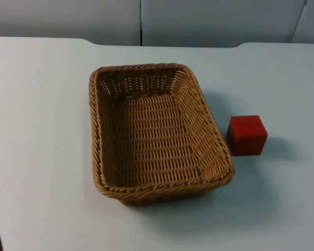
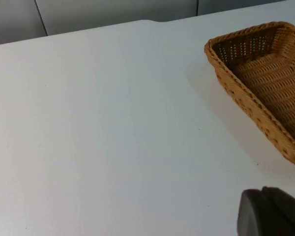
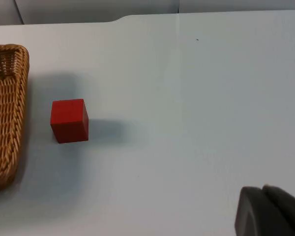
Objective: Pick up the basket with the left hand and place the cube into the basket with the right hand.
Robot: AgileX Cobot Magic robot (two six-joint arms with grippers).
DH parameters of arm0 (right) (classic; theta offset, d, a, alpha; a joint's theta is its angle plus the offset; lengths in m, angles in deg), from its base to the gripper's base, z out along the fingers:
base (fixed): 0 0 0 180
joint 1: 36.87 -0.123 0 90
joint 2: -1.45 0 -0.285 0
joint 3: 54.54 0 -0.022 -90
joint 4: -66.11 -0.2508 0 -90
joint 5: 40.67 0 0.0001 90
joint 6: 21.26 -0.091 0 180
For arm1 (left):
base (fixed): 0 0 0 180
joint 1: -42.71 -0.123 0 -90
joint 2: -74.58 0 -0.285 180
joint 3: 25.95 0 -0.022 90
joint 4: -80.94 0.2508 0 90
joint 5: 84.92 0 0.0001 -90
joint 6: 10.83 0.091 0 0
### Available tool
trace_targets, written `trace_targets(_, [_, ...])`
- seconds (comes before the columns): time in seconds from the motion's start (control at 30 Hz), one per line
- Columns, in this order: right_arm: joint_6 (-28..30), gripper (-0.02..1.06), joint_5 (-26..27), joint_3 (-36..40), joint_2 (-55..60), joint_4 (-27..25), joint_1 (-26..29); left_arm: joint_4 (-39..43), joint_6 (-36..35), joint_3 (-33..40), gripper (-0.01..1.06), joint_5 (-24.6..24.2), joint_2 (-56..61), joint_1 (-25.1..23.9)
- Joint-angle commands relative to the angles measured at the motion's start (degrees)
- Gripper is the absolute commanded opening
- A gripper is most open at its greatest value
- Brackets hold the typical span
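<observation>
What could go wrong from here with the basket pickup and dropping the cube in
The red cube sits on the white table close beside the wicker basket, apart from its right wall. Lifting the basket could swing that wall into the cube and shift it. A right gripper coming down on the cube might also brush the basket's rim, since the gap between them looks narrow.

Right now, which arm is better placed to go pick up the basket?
Left. Its wrist view looks onto the basket close by, with its near rim unobstructed across bare table. The right arm's view faces the cube, which sits beside the basket's far side.
</observation>
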State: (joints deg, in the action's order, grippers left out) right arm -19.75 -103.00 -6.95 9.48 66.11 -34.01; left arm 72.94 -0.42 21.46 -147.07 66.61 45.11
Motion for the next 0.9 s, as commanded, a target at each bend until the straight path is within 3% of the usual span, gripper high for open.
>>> trace_targets(0.0, [-0.05,0.03,0.7,0.36,-0.24,-0.3,-0.23,-0.61,-0.02,0.29,0.0,0.11,0.18,0.0])
trace_targets(0.1, [-0.05,0.03,0.7,0.36,-0.24,-0.3,-0.23,-2.33,-3.04,0.19,0.0,1.07,0.18,0.0])
trace_targets(0.17, [-0.05,0.03,0.7,0.36,-0.24,-0.3,-0.23,-12.39,-5.01,-0.79,0.0,4.86,-2.18,0.0])
trace_targets(0.2, [-0.05,0.03,0.7,0.36,-0.24,-0.3,-0.23,-18.93,-2.24,-1.17,0.0,7.0,-6.12,0.0])
trace_targets(0.23, [-0.05,0.03,0.7,0.36,-0.24,-0.3,-0.23,-18.93,-2.24,-1.17,0.0,7.0,-6.12,0.0])
trace_targets(0.33, [-0.05,0.03,0.7,0.36,-0.24,-0.3,-0.23,-39.0,12.78,-2.46,0.0,7.92,-22.16,0.0])
trace_targets(0.4, [-0.05,0.03,0.7,0.36,-0.24,-0.3,-0.23,-42.1,16.74,-3.06,0.0,7.44,-28.45,0.0])
trace_targets(0.47, [-0.05,0.03,0.7,0.36,-0.24,-0.3,-0.23,-48.94,25.04,-4.49,0.03,6.75,-42.72,0.0])
trace_targets(0.57, [-0.05,0.03,0.7,0.36,-0.24,-0.3,-0.23,-54.24,32.7,-7.48,0.21,5.96,-58.55,0.0])
trace_targets(0.63, [-0.05,0.03,0.7,0.36,-0.24,-0.3,-0.23,-54.42,33.08,-7.94,0.26,5.63,-61.15,0.0])
trace_targets(0.73, [-0.05,0.03,0.7,0.36,-0.24,-0.3,-0.23,-54.42,34.2,-13.49,0.7,3.22,-76.08,0.0])
trace_targets(0.87, [-0.05,0.03,0.7,0.36,-0.24,-0.3,-0.23,-54.05,34.2,-17.83,0.76,3.59,-85.63,0.0])
